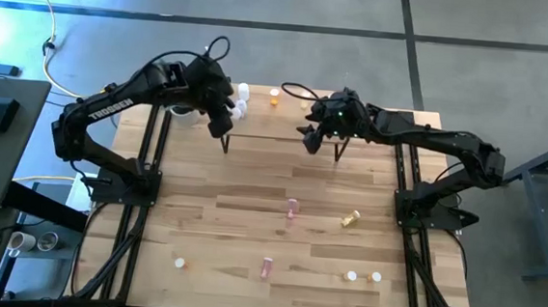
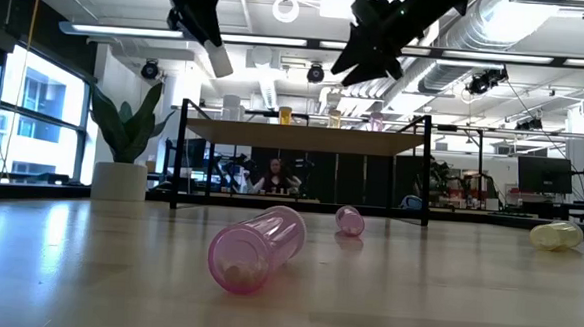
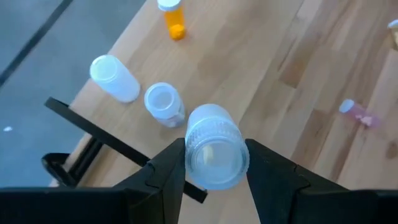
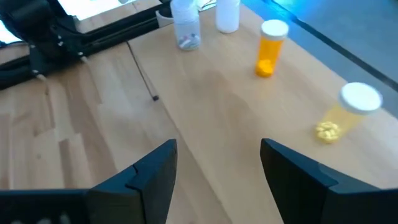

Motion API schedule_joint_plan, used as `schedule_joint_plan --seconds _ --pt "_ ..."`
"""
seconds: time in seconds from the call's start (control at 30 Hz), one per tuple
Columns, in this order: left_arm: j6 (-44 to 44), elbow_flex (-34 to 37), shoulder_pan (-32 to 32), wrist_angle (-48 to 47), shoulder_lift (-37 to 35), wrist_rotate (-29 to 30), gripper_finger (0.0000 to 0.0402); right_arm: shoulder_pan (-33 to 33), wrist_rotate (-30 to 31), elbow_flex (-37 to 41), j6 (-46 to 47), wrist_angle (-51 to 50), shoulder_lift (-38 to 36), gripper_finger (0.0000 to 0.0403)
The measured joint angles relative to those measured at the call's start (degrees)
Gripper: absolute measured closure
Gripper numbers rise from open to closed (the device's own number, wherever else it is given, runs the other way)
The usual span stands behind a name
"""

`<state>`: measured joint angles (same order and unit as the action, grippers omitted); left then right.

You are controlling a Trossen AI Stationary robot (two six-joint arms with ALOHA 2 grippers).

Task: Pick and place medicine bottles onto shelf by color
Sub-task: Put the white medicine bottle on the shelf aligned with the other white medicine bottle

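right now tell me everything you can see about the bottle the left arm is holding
The bottle is a small clear, whitish plastic cylinder with a ribbed white cap, seen base-end on from the left wrist. It is pinched between the two dark fingers of the left tool, which touch its sides. It hangs in the air over the left end of the shelf, near two more white bottles standing there, and rests on nothing. Its contents cannot be made out.
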<state>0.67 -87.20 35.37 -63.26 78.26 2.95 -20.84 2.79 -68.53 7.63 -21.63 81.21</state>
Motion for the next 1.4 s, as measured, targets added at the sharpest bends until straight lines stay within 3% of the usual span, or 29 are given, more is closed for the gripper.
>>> schedule_joint_plan --seconds 0.73,1.4 --pt "-2.58 -0.02 -0.69 -1.46 12.17 -0.61 0.0261 -3.19 -0.02 0.0 -1.72 0.0 0.02 0.018" --pt "-0.44 -0.16 -0.66 -1.94 12.76 -0.07 0.0261 -3.19 -0.02 0.0 -2.58 -0.02 0.04 0.0181"
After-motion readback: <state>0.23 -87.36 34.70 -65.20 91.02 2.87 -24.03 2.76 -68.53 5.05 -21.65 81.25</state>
